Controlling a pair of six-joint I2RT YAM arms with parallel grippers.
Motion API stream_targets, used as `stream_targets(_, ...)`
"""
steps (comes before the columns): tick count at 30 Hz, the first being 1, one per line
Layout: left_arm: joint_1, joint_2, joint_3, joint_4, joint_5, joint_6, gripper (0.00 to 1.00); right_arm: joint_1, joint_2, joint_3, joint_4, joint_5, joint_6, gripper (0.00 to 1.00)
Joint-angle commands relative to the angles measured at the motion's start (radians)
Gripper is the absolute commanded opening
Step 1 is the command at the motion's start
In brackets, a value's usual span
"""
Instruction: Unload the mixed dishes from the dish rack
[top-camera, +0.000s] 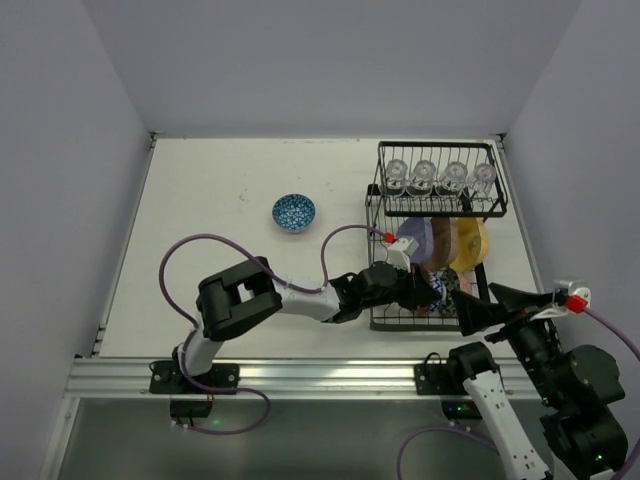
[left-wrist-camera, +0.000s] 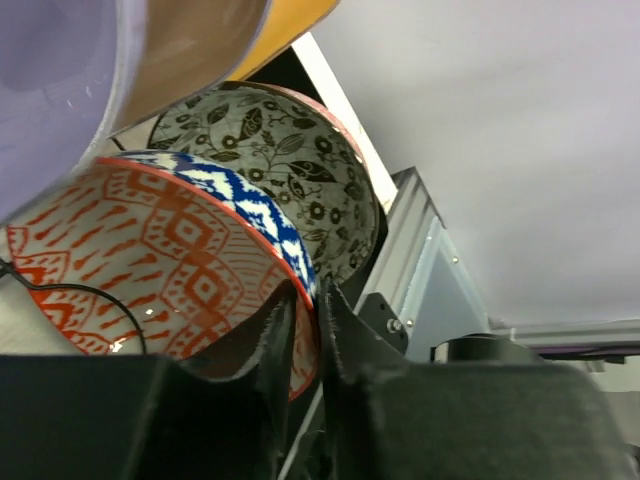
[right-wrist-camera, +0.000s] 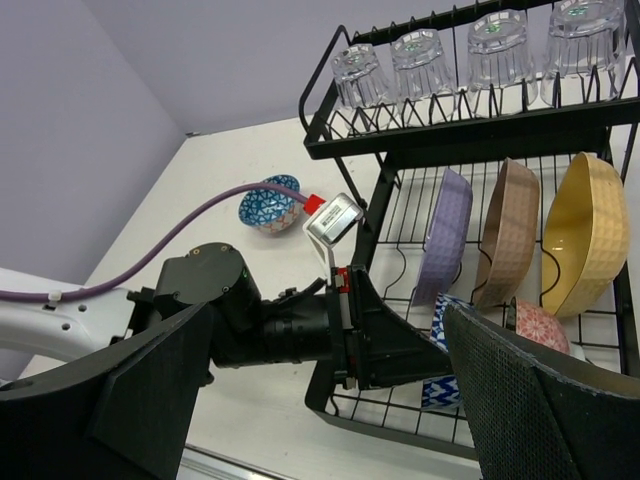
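The black wire dish rack (top-camera: 381, 190) stands at the right. Several clear glasses (top-camera: 440, 177) sit upside down on its upper shelf. Lavender (top-camera: 418, 240), brown (top-camera: 443, 242) and yellow (top-camera: 470, 245) bowls stand in the lower slots. My left gripper (left-wrist-camera: 318, 300) reaches into the lower tier and is shut on the rim of a bowl (left-wrist-camera: 150, 260), orange-patterned inside and blue-patterned outside. A floral bowl (left-wrist-camera: 280, 150) stands behind it. My right gripper (top-camera: 480, 310) is open and empty just in front of the rack. A blue patterned bowl (top-camera: 293, 211) sits on the table.
In the right wrist view the left arm (right-wrist-camera: 220, 300) lies across the rack's front left corner (right-wrist-camera: 335, 395), and a pink bowl (right-wrist-camera: 540, 325) sits under the larger bowls. A purple cable (top-camera: 190, 250) loops over the table. The table's aluminium front edge (top-camera: 300, 375) runs below.
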Motion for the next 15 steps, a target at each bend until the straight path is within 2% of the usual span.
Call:
stream_targets(1, 0.006, -0.003, 0.016, 0.034, -0.003, -0.009, 0.14, 0.002, -0.004, 0.000, 0.037, -0.030, -0.003, 0.99)
stream_targets(2, 0.006, -0.003, 0.009, 0.040, -0.003, -0.014, 0.14, 0.001, -0.006, 0.000, 0.037, -0.030, -0.005, 0.99)
stream_targets(4, 0.005, -0.002, 0.009, 0.053, -0.003, -0.025, 0.03, 0.001, -0.009, -0.002, 0.040, -0.020, -0.003, 0.99)
stream_targets(6, 0.006, 0.004, 0.012, 0.057, 0.023, -0.034, 0.00, 0.002, -0.015, -0.002, 0.044, -0.019, -0.002, 0.99)
stream_targets(15, 0.008, 0.012, 0.004, 0.129, 0.068, -0.074, 0.00, 0.002, -0.027, 0.001, 0.044, -0.010, -0.010, 0.99)
